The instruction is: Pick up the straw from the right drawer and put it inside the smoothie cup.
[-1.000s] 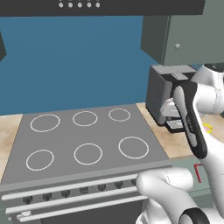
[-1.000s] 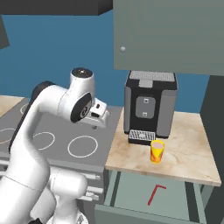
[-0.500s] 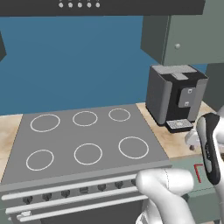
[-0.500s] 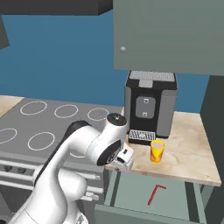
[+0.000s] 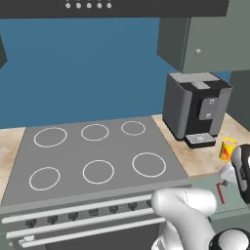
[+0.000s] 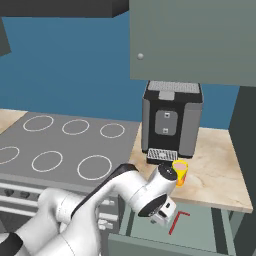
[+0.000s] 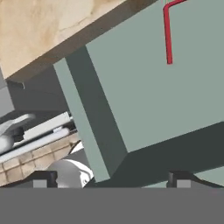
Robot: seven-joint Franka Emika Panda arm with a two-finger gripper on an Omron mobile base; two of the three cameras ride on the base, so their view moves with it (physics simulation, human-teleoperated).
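The right drawer (image 6: pixel 200 227) stands pulled open below the counter edge. On its floor lies the straw (image 6: pixel 177 221), thin and red with a short bent end. It also shows at the top of the hand view, straw (image 7: pixel 167 35), on the pale drawer floor (image 7: pixel 153 87). The smoothie cup (image 6: pixel 180 171), yellow with a red patch, stands upright on the counter in front of the coffee machine, cup (image 5: pixel 227 149). My gripper (image 7: pixel 111 180) hangs over the drawer's left part, left of the straw and apart from it. Its dark fingertips (image 7: pixel 43 179) stand wide apart, open and empty.
A black coffee machine (image 6: pixel 172 120) stands just behind the cup. Left of the drawer are the grey stovetop (image 5: pixel 97 156) and the oven front with knobs (image 5: pixel 73 215). A grey wall cabinet (image 6: pixel 195 40) hangs above the counter. The drawer's side wall (image 7: pixel 83 118) lies under my hand.
The arm has swung from above the counter by the coffee machine down and forward to the open drawer. The gripper has stayed open. Cup and straw have not moved.
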